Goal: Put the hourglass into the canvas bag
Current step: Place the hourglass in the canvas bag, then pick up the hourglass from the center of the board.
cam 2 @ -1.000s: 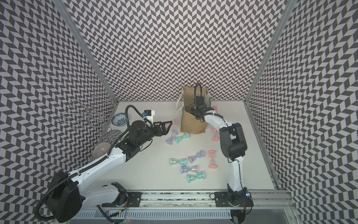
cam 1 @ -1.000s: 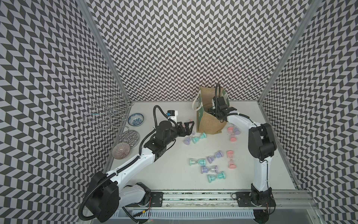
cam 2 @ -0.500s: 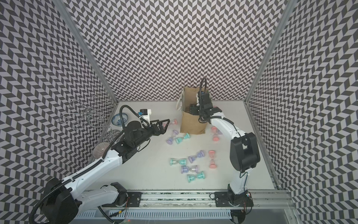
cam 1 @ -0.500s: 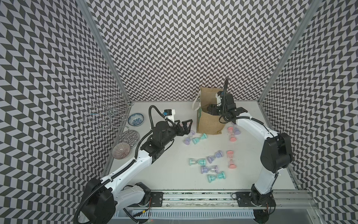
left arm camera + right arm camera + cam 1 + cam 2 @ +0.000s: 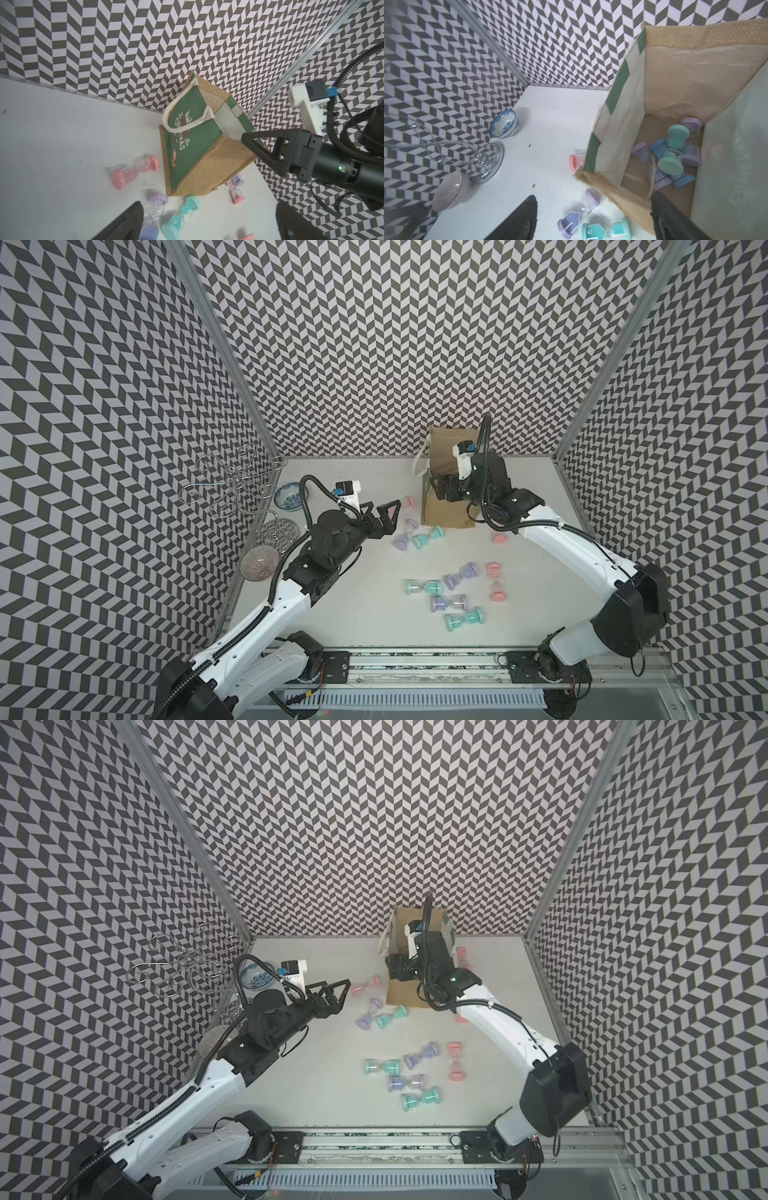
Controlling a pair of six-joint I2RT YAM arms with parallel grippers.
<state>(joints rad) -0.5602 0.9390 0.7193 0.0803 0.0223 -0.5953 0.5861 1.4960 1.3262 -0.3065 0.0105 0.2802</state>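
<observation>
Since a second ago, the right arm has swung its elbow out toward the side wall. The left arm has pulled back a little from the bag.

The bench [image 5: 365, 626] is pale and mostly bare at the front. Near its back edge the bag [image 5: 442, 512] stands upright with its mouth open at the top. The right claw [image 5: 445, 490] hangs over a corner of that mouth. In the right wrist view its fingers [image 5: 519, 220] are far apart with nothing between them, so it is wide open and empty. The left claw [image 5: 384, 517] hovers above the bench near the bag. It is wide open too and holds nothing.

Some hourglasses [image 5: 675, 149] already lie in a small heap on the bottom of the bag: teal, purple and blue. Many more are on the bench. A pink hourglass [image 5: 409, 502] lies just beside the bag. A purple hourglass [image 5: 402, 540] and a teal hourglass [image 5: 427, 537] lie close together by the bag's front. A loose bunch [image 5: 446, 603] lies nearer the front.

We think these hourglasses are light and hard. The round ends could make them roll, and the thin clear middle looks easy to crack. We would pinch one gently across the thin middle or around one fat coloured end. Then we would let it go low inside the bag.
</observation>
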